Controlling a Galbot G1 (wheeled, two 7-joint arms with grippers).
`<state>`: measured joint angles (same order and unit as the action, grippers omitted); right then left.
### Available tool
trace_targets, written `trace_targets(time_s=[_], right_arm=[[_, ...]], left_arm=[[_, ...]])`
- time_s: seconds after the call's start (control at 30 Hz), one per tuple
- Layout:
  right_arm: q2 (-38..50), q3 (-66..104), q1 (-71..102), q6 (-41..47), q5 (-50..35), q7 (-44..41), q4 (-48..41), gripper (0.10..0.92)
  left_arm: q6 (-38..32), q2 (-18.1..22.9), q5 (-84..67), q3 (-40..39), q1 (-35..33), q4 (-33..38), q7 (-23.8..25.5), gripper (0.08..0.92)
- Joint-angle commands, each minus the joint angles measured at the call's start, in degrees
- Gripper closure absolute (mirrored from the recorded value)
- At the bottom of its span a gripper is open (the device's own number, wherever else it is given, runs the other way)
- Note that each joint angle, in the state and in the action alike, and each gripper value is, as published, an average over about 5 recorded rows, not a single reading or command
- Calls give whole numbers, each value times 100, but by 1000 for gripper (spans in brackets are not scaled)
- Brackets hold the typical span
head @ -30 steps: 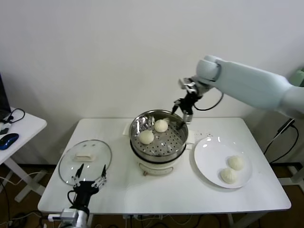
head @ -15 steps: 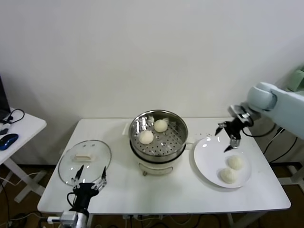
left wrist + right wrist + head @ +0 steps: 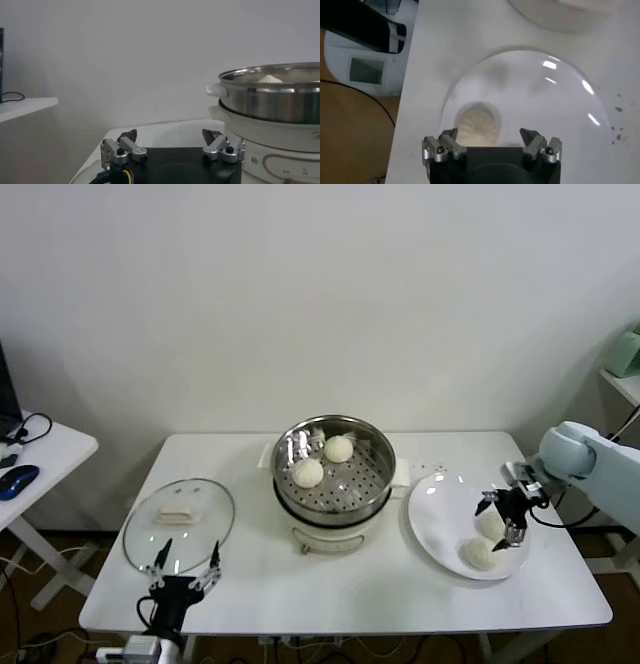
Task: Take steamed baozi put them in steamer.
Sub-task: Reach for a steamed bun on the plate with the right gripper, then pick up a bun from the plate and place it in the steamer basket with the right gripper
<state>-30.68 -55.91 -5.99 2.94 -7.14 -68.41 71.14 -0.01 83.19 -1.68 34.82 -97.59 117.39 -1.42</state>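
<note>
Right gripper hangs wide open, holding nothing, over the far baozi on the plate. Off-center closing could squash or roll it into its neighbor. Left gripper sits open and empty by the table's near-left edge.

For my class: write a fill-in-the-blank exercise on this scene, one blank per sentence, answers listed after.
1. The steamer holds ___ baozi.
2. The plate holds ___ baozi.
3. The right tool hovers, open, over the ___.
4. The glass lid lies on the table to the steamer's ___.

Answers: two; two; plate; left
</note>
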Motion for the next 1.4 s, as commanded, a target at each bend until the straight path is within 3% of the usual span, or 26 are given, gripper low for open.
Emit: trace_targets(time_s=[0.03, 0.83, 1.13, 1.4], right_arm=[[-126, 415, 659, -56, 290, 55, -329, 203], [-458, 262, 635, -113, 371, 15, -663, 204], [-496, 249, 613, -137, 363, 27, -688, 288], [-477, 107, 177, -177, 192, -2, -557, 296]], left_arm=[[-2, 13, 4, 16, -21, -35, 0, 177], [51, 12, 75, -79, 200, -190, -3, 177], [54, 6, 75, -79, 218, -199, -4, 177], [65, -4, 78, -87, 229, -194, -5, 177]])
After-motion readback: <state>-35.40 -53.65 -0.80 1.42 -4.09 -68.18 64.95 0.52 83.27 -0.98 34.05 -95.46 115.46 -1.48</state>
